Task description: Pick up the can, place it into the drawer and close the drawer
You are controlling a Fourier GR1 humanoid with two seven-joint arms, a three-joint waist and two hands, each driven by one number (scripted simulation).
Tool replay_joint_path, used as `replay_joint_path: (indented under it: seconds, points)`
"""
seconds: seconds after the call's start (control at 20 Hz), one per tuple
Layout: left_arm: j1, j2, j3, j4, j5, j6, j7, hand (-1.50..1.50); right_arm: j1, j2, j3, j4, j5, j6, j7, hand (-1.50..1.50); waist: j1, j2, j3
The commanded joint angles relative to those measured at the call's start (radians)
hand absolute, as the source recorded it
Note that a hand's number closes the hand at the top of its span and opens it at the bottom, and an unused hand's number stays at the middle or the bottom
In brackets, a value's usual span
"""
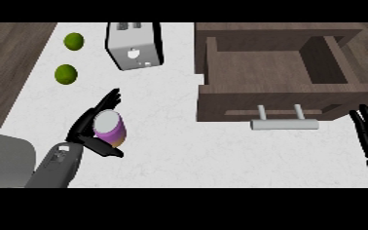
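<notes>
My left hand [86, 123] is open around the can [111, 129], not yet closed on it, well to the left of the open drawer [230, 103] and a little nearer to me than its front panel. My fingers [109, 100] rise along the can's far and left side while my thumb [108, 151] hooks under its near side, so the can sits between them against the palm. Its silver top faces up at me, and its purple body shows below the rim. I cannot tell whether its base touches the white counter [179, 148] or hangs just above it. My grey forearm [54, 168] runs in from the lower left corner.

The drawer stands pulled out from its dark wooden cabinet, its inside bare, and its pale bar handle [284, 124] juts toward me from the front panel. A wide stretch of counter lies between the can and the drawer.

My right hand [359, 131] shows only at the edge of the view, just right of the drawer's handle, with its fingers straight and apart and holding nothing.

Left of the drawer and farther back stands a silver toaster [134, 46]. Farther left again lie two green limes, one behind [74, 41] and one nearer [66, 73], both well apart from the can.
</notes>
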Motion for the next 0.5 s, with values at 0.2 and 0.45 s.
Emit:
replay_joint_path:
  seconds: [0.2,0.45]
  points:
    - [0.033,-0.005,-0.019,-0.058,0.013,-0.054,-0.041,1.5,0.024,-0.01,-0.048,0.0,-0.024,0.026,-0.025,-1.5,0.004,-0.001,0.0]
    - [0.083,-0.049,-0.032,-0.168,0.067,-0.115,0.066,1.5,0.091,0.003,-0.051,-0.07,-0.062,0.041,-0.018,-1.5,0.005,-0.004,0.001]
